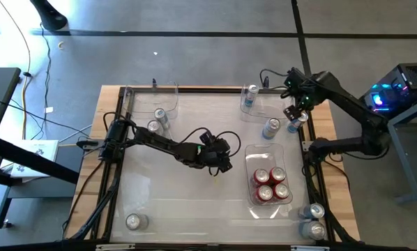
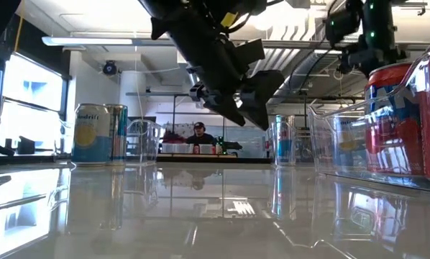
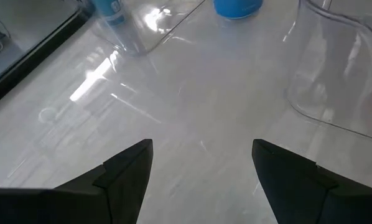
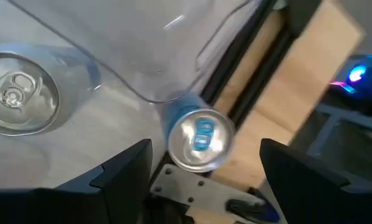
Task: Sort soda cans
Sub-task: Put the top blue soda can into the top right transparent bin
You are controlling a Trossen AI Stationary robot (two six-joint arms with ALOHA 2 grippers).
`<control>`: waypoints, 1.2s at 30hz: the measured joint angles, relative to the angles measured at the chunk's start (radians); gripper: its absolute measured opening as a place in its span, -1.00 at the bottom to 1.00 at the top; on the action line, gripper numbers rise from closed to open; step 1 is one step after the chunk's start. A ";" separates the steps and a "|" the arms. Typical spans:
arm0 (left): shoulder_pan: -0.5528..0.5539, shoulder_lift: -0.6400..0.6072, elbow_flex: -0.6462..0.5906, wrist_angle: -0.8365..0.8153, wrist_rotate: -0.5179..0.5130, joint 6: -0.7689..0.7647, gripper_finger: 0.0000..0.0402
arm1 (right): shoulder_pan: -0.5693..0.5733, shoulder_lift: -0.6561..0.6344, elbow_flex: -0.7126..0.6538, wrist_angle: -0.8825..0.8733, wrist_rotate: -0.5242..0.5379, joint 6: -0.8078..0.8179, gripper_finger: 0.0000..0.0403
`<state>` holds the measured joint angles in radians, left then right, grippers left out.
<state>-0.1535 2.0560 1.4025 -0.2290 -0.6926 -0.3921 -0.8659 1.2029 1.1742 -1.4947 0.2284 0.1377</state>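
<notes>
We see the soda cans spread over the table in groups. Four red cans (image 1: 270, 185) stand together inside a clear bin (image 1: 254, 157) right of centre. A blue can (image 1: 250, 97) stands in a second clear bin (image 1: 277, 104) at the far right corner. Just outside that bin stand another blue can (image 1: 270, 128) and, at the table's right edge, a third blue can (image 1: 297, 123), seen from above with a blue tab (image 4: 199, 138). Two silver-grey cans (image 1: 157, 121) stand at the far left, both just outside a third clear bin (image 1: 168, 90). A single silver-topped can (image 1: 134, 222) stands at the near left corner, and two more cans (image 1: 314, 219) at the near right corner.

The right gripper (image 1: 293, 111) hangs directly over the blue can at the right edge; its fingers (image 4: 120, 171) are spread wide either side of the can top, and we see them hold nothing. The left gripper (image 1: 221, 164) hovers above the middle of the table (image 1: 194, 202), left of the bin with the red cans; its fingers (image 3: 127, 168) are likewise parted and empty, with bare tabletop between them.

In the low view a person (image 2: 198, 134) sits in the room beyond the table.
</notes>
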 joint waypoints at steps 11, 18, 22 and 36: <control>0.000 0.000 0.000 0.018 0.002 0.001 0.34 | -0.090 0.002 -0.127 0.067 -0.050 -0.034 0.46; 0.001 0.000 0.000 0.018 0.002 0.001 0.34 | -0.090 0.002 -0.224 0.149 -0.043 -0.067 0.46; 0.001 0.000 0.000 0.018 0.002 0.001 0.34 | -0.090 0.002 -0.257 0.207 -0.041 -0.074 0.46; 0.003 0.000 0.001 0.045 0.008 0.002 0.34 | -0.086 0.002 -0.201 0.057 -0.123 -0.056 0.09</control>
<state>-0.1508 2.0556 1.4033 -0.1843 -0.6844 -0.3904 -0.9520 1.2051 0.9731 -1.4374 0.1057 0.0817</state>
